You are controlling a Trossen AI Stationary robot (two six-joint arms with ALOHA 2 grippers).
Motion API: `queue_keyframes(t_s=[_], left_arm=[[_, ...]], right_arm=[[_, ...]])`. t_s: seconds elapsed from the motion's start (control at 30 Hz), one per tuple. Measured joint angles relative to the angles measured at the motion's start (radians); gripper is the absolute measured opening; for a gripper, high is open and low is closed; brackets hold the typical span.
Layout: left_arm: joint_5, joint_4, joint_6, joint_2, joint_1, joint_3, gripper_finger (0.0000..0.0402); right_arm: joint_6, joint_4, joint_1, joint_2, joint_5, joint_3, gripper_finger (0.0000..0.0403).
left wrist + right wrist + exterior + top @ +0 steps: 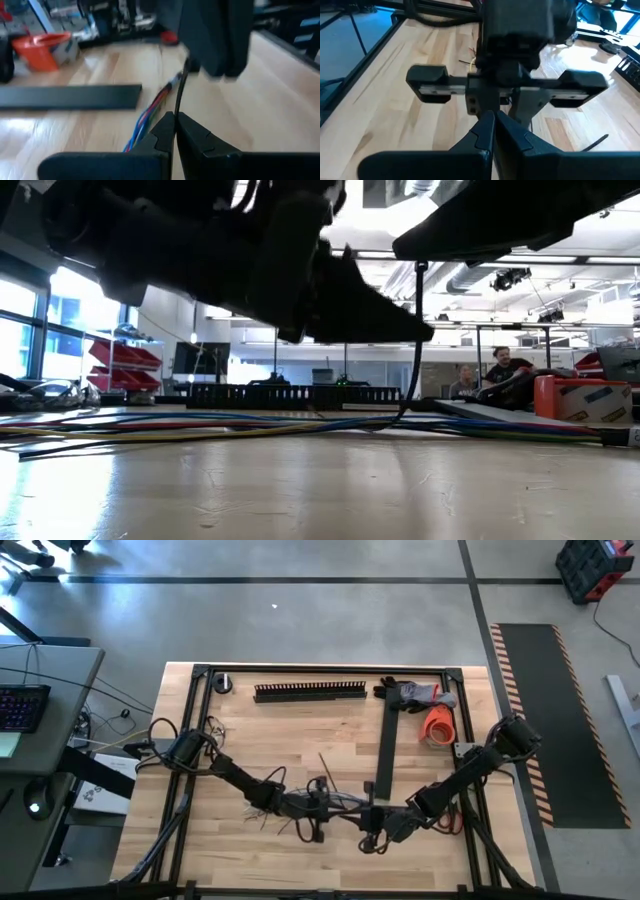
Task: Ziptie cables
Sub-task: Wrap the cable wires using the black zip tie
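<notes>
**Op:** Near the front edge of the tabletop (pixel 300 755), mid-span, I have both arms in close. Left gripper (pixel 174 120) faces the right gripper (pixel 494 120), almost nose to nose over the cables (pixel 335 802).

**Obs:** Jaws?

**Op:** Left jaws pressed together on a thin dark strand that rises between the tips. I judge it a ziptie tail, but can't confirm. Right jaws pressed together too; the strand reaches up to their tips.

**Obs:** Cables bundled yet?

**Op:** Not that I can show. From the low camera they lie flat along the tabletop, coloured strands side by side. From above the ends are splayed out on the left side. No closed loop visible around them.

**Obs:** So, progress?

**Op:** Early to middle, my guess. Strand in hand, cinching not yet seen. The slotted duct (pixel 309 692) and black cover strip (pixel 386 745) sit well apart, untouched.
</notes>
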Motion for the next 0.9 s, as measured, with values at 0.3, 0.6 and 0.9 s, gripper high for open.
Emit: queue_keyframes(t_s=[0.3, 0.6, 0.9], left_arm=[[-0.004, 0.072, 0.019, 0.000, -0.001, 0.000, 0.0001], [-0.008, 0.100, 0.048, 0.000, -0.016, 0.000, 0.0000], [-0.007, 0.069, 0.008, 0.000, -0.030, 0.000, 0.0000]], right_arm=[[0.000, 0.001, 0.000, 0.000, -0.001, -0.001, 0.0000], [0.004, 0.001, 0.000, 0.000, 0.000, -0.001, 0.0000], [0.031, 0.010, 0.000, -0.087, -0.024, 0.004, 0.0085]])
